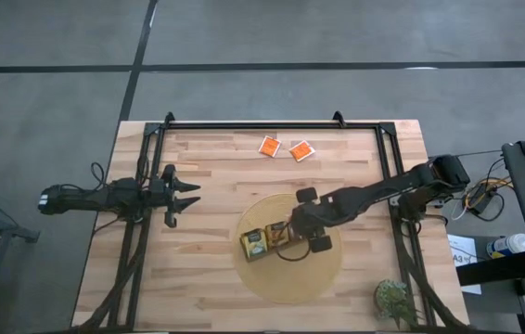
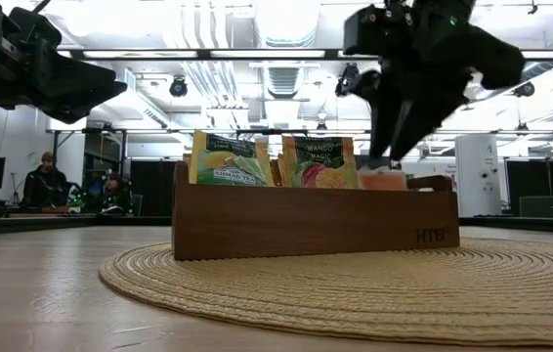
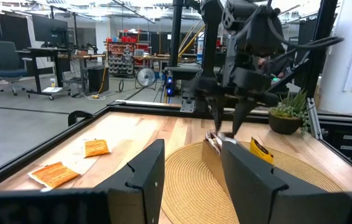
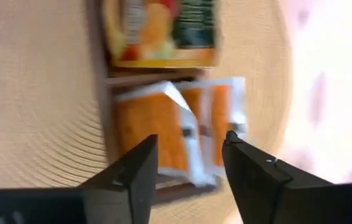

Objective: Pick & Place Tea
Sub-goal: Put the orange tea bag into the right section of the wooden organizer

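A brown wooden tray [image 2: 316,220] stands on a round woven mat [image 1: 290,278]. In it stand a green-and-yellow tea sachet [image 2: 230,161] and a yellow-orange one [image 2: 320,163], both upright. Orange sachets [image 4: 163,130] lie in its end compartment. My right gripper [image 4: 191,146] hangs open just above those orange sachets, pointing steeply down, with nothing between its fingers. Two more orange sachets [image 1: 269,146] [image 1: 300,150] lie flat on the table near its far edge. My left gripper [image 1: 193,195] waits open at the table's left, held level.
A small potted plant [image 1: 392,299] stands at the table's near right corner. A black frame [image 1: 244,125] runs along the table's far edge and sides. Bare wood lies between the mat and the two loose orange sachets.
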{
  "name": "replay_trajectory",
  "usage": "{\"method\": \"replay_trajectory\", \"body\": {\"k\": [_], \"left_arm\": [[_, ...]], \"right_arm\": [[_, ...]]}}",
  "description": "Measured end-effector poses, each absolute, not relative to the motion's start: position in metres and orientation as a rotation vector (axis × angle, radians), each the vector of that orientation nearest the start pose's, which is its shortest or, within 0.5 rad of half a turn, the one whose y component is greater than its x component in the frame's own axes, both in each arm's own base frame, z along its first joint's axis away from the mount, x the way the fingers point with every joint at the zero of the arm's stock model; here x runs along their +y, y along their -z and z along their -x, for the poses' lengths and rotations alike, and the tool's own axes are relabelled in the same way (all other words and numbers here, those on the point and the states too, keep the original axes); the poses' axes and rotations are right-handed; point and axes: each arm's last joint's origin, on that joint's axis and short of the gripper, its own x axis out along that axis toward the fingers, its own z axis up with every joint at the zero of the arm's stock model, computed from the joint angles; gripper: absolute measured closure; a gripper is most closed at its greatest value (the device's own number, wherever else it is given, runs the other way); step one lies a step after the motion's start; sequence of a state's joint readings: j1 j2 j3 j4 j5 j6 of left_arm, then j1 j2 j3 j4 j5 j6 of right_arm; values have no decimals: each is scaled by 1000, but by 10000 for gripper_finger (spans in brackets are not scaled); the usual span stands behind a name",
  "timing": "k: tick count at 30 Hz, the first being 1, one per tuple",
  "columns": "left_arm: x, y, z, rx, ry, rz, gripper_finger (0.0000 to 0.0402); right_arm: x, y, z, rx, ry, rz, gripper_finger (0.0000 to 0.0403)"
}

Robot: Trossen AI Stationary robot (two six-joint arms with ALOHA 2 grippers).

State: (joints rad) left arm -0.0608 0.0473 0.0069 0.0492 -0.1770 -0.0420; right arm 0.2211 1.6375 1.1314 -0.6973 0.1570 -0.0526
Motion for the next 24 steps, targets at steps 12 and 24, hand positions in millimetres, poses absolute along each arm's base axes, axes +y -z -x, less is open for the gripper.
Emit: {"method": "replay_trajectory", "body": {"k": [12, 24], "left_arm": [[-1, -167, -100, -11, -116, 43, 248], [-1, -167, -100, -11, -116, 43, 248]], "right_arm": [[39, -234, -314, 1175, 245, 415, 200], [-79, -247, -303, 1099, 604, 151, 200]]}}
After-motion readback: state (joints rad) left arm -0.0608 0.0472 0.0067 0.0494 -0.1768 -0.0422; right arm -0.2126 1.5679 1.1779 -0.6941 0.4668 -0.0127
